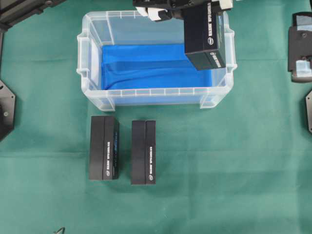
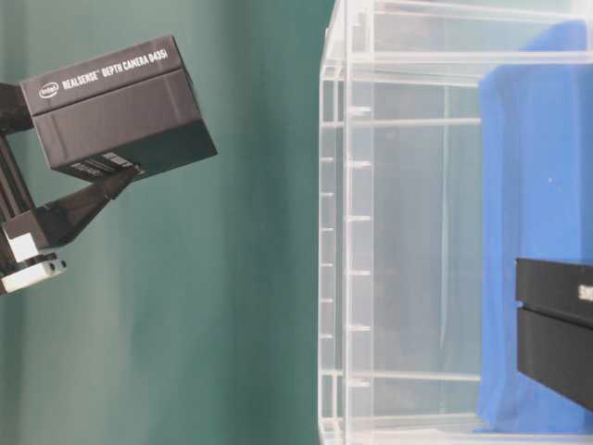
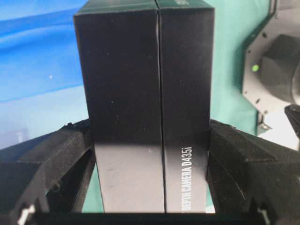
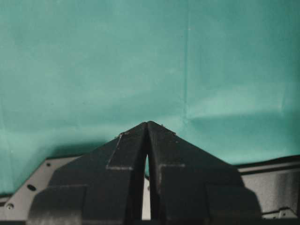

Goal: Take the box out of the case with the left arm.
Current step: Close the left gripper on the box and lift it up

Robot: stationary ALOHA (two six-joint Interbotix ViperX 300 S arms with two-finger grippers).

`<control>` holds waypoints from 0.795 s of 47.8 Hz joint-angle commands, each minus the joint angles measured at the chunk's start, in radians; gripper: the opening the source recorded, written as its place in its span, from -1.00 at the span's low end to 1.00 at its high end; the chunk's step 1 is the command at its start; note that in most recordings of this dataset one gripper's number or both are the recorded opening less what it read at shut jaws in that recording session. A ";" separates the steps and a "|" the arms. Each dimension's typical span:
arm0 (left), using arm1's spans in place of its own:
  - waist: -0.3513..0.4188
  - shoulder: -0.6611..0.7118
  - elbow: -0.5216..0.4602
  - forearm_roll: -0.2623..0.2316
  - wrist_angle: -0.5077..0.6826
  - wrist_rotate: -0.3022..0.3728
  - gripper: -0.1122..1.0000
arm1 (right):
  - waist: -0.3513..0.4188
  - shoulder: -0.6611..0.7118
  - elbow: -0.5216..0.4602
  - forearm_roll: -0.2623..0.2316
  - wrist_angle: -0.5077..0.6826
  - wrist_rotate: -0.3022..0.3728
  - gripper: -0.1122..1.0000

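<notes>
A matte black rectangular cardboard box [image 3: 145,108] with white lettering is clamped between the ribbed black fingers [image 3: 234,159] of the left gripper [image 3: 150,164], raised above the far right corner of the clear, ribbed plastic case [image 1: 92,73] lined with smooth blue sheet [image 1: 146,66]. Two similar black boxes [image 1: 104,147] are laid on the creased green cloth [image 1: 234,161] just beside the case's near edge. The right gripper's [image 4: 147,125] jaws are pressed together, empty.

Left claw [image 3: 150,140] clamped, right claw [image 4: 147,125] closed
</notes>
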 commanded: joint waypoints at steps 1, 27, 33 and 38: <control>0.003 -0.031 -0.015 0.005 -0.003 -0.002 0.33 | 0.002 0.002 -0.009 -0.005 -0.006 -0.003 -0.75; 0.002 -0.058 0.049 0.005 -0.005 -0.011 0.33 | 0.002 0.000 -0.009 -0.005 -0.006 0.000 -0.75; 0.002 -0.057 0.049 0.005 -0.005 -0.012 0.33 | 0.002 0.000 -0.009 -0.005 -0.006 -0.003 -0.75; 0.003 -0.057 0.051 0.005 -0.005 -0.011 0.33 | 0.000 0.000 -0.009 -0.005 -0.006 0.000 -0.75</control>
